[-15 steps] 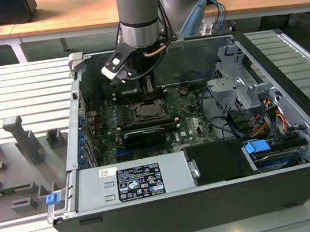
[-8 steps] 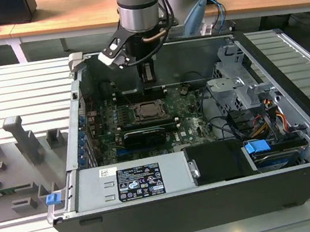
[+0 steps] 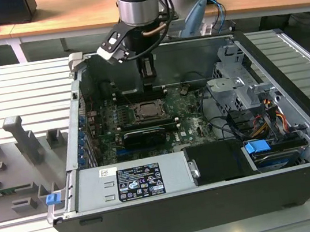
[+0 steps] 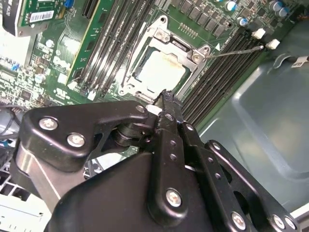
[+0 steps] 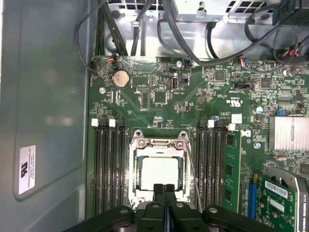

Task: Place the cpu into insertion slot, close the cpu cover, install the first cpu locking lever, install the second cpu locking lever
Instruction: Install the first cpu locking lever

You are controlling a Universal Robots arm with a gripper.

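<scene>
The cpu, a pale silvery square, lies in the insertion slot on the green motherboard. The cpu cover, a thin metal frame with a square window, lies down around the chip. One thin wire locking lever stands out sideways from the socket's corner; in the first wrist view this lever runs along the socket's side. My gripper is shut with nothing between its fingers. It hangs just above one edge of the socket, as the gripper shows in the second wrist view and the gripper in the exterior view.
Long black memory slots flank the socket on both sides. A black card lies in front of it, a metal drive cage with cables is at the exterior view's right, and a grey power supply sits in front. Case walls surround the board.
</scene>
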